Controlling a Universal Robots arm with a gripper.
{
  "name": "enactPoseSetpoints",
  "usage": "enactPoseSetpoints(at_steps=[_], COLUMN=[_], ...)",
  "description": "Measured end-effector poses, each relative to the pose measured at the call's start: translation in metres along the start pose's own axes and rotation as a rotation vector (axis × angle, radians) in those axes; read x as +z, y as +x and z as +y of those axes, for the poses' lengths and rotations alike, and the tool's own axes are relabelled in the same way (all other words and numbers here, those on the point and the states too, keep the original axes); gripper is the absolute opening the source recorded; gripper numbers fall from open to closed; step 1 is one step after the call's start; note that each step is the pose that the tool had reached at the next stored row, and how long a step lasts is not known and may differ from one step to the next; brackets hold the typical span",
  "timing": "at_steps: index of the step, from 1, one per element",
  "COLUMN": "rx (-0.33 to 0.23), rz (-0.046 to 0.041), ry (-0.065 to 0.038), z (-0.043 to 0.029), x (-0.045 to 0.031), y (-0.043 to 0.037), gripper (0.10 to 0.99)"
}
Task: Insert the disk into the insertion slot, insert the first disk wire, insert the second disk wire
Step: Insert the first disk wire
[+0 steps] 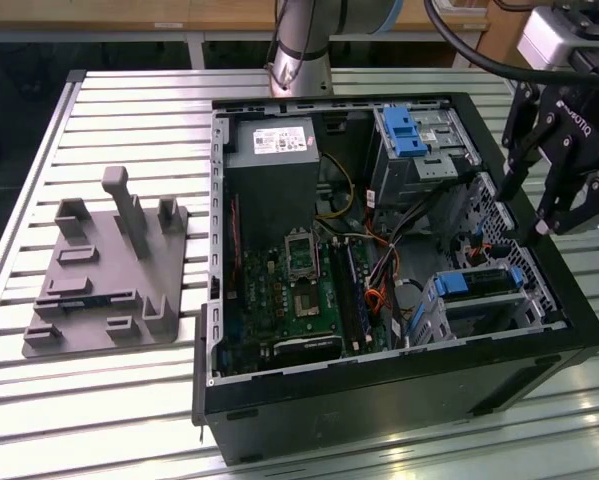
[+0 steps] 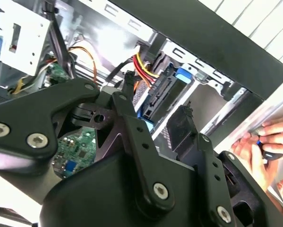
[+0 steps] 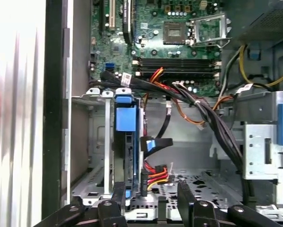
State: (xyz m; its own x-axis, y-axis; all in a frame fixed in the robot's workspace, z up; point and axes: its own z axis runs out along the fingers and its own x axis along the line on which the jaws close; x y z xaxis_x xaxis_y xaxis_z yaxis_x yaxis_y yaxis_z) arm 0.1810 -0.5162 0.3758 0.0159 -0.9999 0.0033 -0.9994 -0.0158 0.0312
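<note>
The disk, silver-grey in a blue caddy, sits inside the insertion slot, a silver metal cage in the open computer case's near right corner. In the first wrist view the disk stands edge-on in the cage. A red, yellow and black wire bundle ends in a black plug against the disk's end; whether it is seated I cannot tell. A blue flat wire hangs just beside it. My gripper hovers above that corner, open and holding nothing.
The case holds a green motherboard, a grey power supply and a taller bay with a blue clip. A grey fixture plate lies on the slatted table at the exterior view's left. A person's hand shows outside the case wall.
</note>
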Motion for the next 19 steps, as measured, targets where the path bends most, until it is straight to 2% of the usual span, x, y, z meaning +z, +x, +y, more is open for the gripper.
enactPoseSetpoints(at_steps=[4, 10, 11, 13, 15, 16, 19], rx=[0.001, 0.001, 0.002, 0.002, 0.002, 0.002, 0.002], rz=[0.0262, 0.0459, 0.0495, 0.0564, 0.0621, 0.0638, 0.0653], ry=[0.000, -0.001, -0.001, -0.001, -0.001, -0.001, -0.001], z=[-0.0015, -0.0020, -0.0021, -0.0021, -0.0022, -0.0023, -0.0024], x=[0.0023, 0.0077, 0.0087, 0.0105, 0.0125, 0.0134, 0.0159], y=[-0.0001, -0.0004, -0.0004, -0.0004, -0.0004, -0.0004, -0.0010], gripper=[0.557, 0.557, 0.541, 0.412, 0.412, 0.349, 0.349])
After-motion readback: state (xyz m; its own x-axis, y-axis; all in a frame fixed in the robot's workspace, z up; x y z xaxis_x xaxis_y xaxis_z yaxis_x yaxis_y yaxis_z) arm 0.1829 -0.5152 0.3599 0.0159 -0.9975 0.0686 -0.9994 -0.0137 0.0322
